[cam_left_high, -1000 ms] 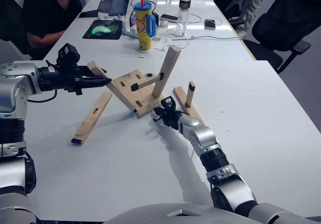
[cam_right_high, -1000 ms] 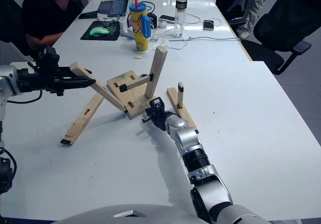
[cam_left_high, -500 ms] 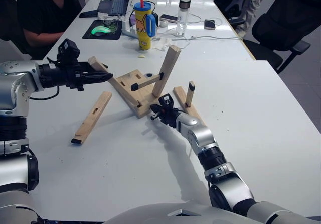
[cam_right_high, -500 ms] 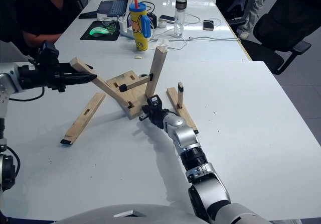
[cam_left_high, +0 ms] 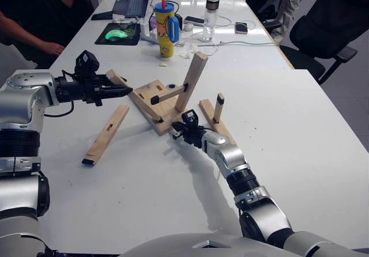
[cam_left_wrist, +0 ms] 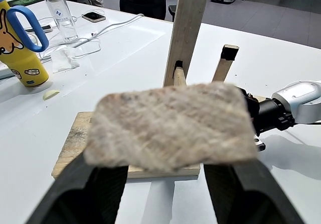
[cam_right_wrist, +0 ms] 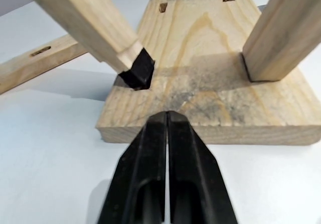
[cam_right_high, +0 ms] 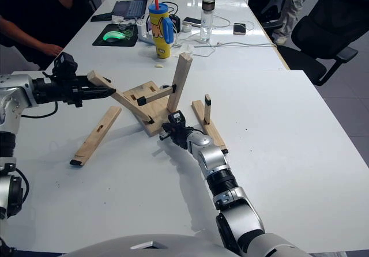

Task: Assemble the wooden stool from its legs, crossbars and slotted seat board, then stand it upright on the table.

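Head view: the left hand (cam_left_high: 110, 86) clamps the top of a slanted leg (cam_left_high: 140, 102), whose foot meets the seat board (cam_left_high: 147, 89) in the middle of the tabletop (cam_left_high: 300, 130).

Left wrist view: that leg's end sits between its fingers (cam_left_wrist: 95, 184).

Right wrist view: the right hand (cam_right_wrist: 167, 116), clenched on nothing, points at the seat board's near edge.

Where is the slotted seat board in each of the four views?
Left eye view: the seat board lies mid-table, under the upright leg.
Right eye view: same spot.
Left wrist view: behind the held leg, at.
Right wrist view: just beyond the right gripper, at.
Shared landmark: the upright leg.
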{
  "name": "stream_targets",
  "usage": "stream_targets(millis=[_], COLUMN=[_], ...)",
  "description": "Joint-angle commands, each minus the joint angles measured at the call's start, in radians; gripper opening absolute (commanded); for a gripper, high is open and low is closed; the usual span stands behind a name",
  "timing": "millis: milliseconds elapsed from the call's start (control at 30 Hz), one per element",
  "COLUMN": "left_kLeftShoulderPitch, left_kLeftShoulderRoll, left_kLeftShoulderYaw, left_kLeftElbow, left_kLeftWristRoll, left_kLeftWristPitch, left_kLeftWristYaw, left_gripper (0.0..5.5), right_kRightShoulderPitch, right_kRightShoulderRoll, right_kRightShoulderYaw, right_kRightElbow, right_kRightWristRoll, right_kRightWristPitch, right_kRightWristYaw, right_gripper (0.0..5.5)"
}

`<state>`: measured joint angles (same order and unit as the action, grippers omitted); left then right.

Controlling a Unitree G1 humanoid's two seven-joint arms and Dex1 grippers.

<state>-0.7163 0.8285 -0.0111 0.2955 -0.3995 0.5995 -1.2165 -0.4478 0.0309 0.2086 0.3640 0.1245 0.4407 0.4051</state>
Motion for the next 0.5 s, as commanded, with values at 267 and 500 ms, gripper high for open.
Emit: stream_targets(millis=[267,500], left_kLeftShoulderPitch=[0.004,0.060], left_kLeftShoulderRoll=[-0.009,-0.027], left_kLeftShoulderYaw=[-0.083,-0.102], left_kLeftElbow=[-0.116,-0.204], left_kLeftWristRoll=[0.040,0.032], left_kLeftWristPitch=[0.054,0.078], left_kLeftWristYaw=[-0.007,0.015], left_gripper=[2.12,2.12], right_kRightShoulderPitch=[-0.096,-0.171], right_kRightShoulderRoll=[0.025,0.005], right_kRightShoulderYaw=[-0.025,0.038], right_kRightElbow=[0.107,0.345], right_kRightWristRoll=[-0.029,-0.128], right_kRightWristPitch=[-0.093,0.019], right_kRightWristYaw=[-0.022,-0.027], right_gripper=[0.01,0.01])
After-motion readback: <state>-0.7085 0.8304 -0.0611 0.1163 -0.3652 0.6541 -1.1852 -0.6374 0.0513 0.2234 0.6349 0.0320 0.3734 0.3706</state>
